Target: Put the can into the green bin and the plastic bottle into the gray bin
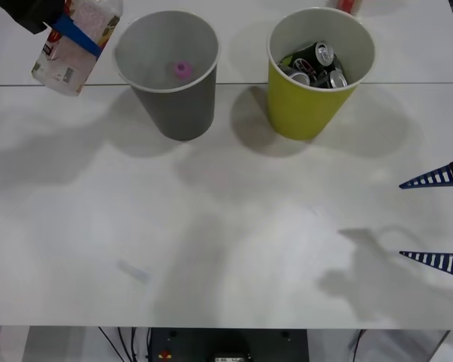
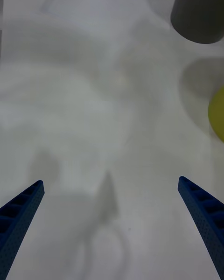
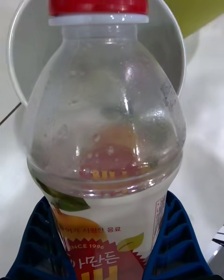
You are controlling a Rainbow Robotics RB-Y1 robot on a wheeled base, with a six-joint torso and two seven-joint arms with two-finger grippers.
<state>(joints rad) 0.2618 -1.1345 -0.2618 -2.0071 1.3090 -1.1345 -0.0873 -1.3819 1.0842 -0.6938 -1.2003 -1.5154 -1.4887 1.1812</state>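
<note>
**Left gripper carries bottle toward gray bin**

Left gripper (image 3: 112,242), its blue ribbed fingers clamped on the small clear red-capped plastic bottle (image 1: 74,41), hangs just left of the dark gray tapered bin (image 1: 170,72). Next: shift over that rim, then release (cans already fill the yellow-green bin (image 1: 317,75)). Right gripper (image 1: 438,219) waits spread apart, well right of the gray bin.

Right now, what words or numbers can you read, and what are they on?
"NCE 1996": on the label of the plastic bottle gripped by the left gripper; the start is hidden.
"아만든": big letters lower on that label, cut off.
A small Korean line above the 1996 ends in "시원한 음료"; its start is hidden.
The cans in the green bin have marks too small to read.
The gray bin has no writing.
</note>
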